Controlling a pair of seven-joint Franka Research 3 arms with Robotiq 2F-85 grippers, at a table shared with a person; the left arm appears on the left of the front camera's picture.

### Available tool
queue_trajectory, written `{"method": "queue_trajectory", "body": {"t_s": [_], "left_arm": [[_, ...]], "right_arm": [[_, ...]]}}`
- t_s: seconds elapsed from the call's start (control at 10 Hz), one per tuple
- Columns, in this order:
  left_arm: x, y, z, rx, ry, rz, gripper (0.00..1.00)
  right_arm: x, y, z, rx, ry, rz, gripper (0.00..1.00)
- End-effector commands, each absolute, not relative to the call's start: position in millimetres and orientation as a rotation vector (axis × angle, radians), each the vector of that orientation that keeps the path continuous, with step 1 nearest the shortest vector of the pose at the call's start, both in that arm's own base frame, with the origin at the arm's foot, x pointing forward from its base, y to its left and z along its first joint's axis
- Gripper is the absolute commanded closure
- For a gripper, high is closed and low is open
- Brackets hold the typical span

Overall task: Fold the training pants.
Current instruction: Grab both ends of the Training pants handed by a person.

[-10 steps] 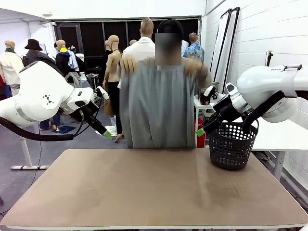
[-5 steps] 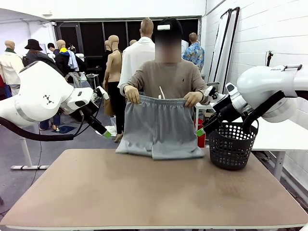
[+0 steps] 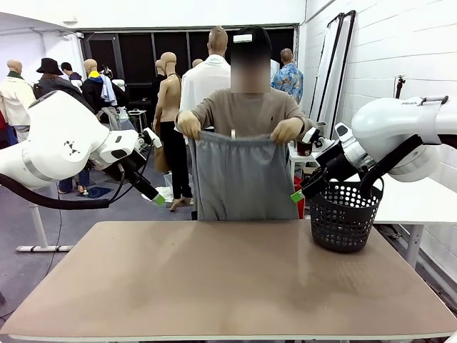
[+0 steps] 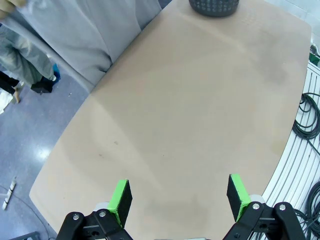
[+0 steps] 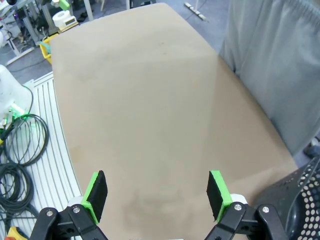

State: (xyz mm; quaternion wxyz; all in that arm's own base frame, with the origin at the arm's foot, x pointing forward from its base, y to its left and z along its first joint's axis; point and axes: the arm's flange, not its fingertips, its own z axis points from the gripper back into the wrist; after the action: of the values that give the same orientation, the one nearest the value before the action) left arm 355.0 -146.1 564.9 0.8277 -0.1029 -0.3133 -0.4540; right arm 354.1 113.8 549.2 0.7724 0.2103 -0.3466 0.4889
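Training pants [image 3: 239, 179] hang from the person's chest-high hands [image 3: 189, 124].

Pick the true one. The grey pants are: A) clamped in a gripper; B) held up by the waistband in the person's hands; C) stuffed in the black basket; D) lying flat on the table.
B: the person's hands grip the waistband, and the pants hang at the far edge of the table.

Training pants [image 3: 239, 179] higher than a half-second ago, legs off the table [image 3: 214, 286].
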Motion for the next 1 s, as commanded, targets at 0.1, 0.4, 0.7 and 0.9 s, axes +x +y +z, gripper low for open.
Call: {"method": "queue_trajectory", "body": {"t_s": [0.1,0.4,0.7,0.9], "left_arm": [[354.6,-145.1,566.0,-0.222,-0.66,-0.981,0.0],[354.6,-145.1,566.0,-0.222,-0.66,-0.981,0.0],[354.6,-145.1,566.0,-0.222,-0.66,-0.981,0.0],[354.6,-145.1,566.0,-0.222,-0.66,-0.981,0.0]], "right_arm": [[356.9,114.5,548.0,0.486,-0.764,1.073,0.0],[356.9,114.5,548.0,0.486,-0.764,1.073,0.0],[356.9,114.5,548.0,0.486,-0.764,1.073,0.0],[356.9,114.5,548.0,0.486,-0.764,1.073,0.0]]}}
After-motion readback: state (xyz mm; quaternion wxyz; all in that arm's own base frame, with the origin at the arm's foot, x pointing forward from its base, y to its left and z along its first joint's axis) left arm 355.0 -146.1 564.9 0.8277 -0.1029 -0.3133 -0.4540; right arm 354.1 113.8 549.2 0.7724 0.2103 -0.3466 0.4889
